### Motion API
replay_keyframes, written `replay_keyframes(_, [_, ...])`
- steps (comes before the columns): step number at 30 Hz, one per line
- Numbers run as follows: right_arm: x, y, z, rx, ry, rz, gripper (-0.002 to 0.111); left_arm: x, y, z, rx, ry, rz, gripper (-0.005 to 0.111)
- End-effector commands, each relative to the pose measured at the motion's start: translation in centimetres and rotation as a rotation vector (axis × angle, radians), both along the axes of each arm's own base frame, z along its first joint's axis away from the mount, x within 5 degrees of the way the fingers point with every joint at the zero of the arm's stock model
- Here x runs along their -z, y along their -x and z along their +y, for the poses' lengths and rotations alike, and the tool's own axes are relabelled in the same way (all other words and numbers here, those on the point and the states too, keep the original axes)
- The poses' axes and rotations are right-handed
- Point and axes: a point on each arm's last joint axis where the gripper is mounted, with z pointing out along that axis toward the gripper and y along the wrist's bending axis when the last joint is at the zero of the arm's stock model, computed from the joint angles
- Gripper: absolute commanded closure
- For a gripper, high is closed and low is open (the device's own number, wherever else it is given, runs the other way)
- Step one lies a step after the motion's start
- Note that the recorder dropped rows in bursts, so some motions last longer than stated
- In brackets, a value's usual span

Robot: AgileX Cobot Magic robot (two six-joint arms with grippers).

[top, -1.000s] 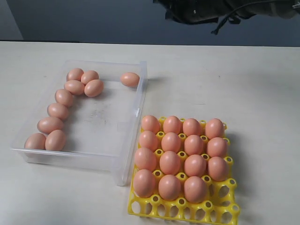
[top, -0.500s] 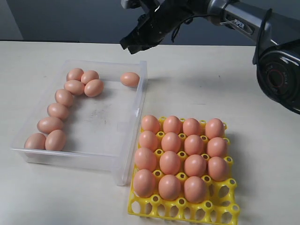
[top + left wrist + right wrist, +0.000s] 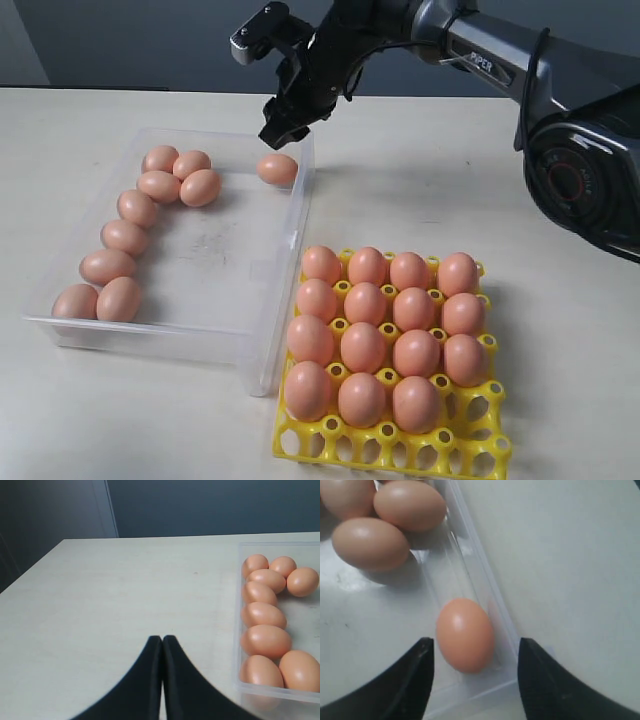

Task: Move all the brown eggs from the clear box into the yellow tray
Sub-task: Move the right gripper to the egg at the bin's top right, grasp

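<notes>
You had the right gripper hanging over the far corner of the clear box, jaws apart and empty, with a lone brown egg below them. That egg lay hard against the box's side wall, so I judged that the descent needed care. One finger sat over the box floor, while the other looked to be over the table outside the wall. It would have served best to shift inward before lowering so both came down inside, then to close gently across the egg's narrow width. The other brown eggs lay along the opposite side of the box. The yellow tray was mostly full, with free cups along its near edge.

Only the right wrist view showed the wall standing between egg and finger; the exterior view did not show it. Only the left wrist view showed your left gripper, closed on nothing, over bare table beside the box.
</notes>
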Motion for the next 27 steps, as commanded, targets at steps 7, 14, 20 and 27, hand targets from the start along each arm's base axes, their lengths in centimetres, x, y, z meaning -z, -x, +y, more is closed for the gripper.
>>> replay_keyframes(7, [3.0,0.0,0.1,-0.133,0.099,0.008,0.058,0.0,0.0,0.0,0.005,-0.003,-0.012,0.106])
replay_keyframes(14, [3.4,-0.4,0.2,-0.129,0.095,-0.031,0.058,0.0,0.0,0.0,0.005,-0.003,-0.012,0.106])
replay_keyframes(20, [4.3,-0.6,0.2,-0.126,0.103,-0.036,0.058,0.0,0.0,0.0,0.005,-0.003,-0.012,0.106])
replay_keyframes(27, [6.0,-0.8,0.1,-0.143,0.141,-0.033,0.058,0.0,0.0,0.0,0.005,-0.003,-0.012,0.106])
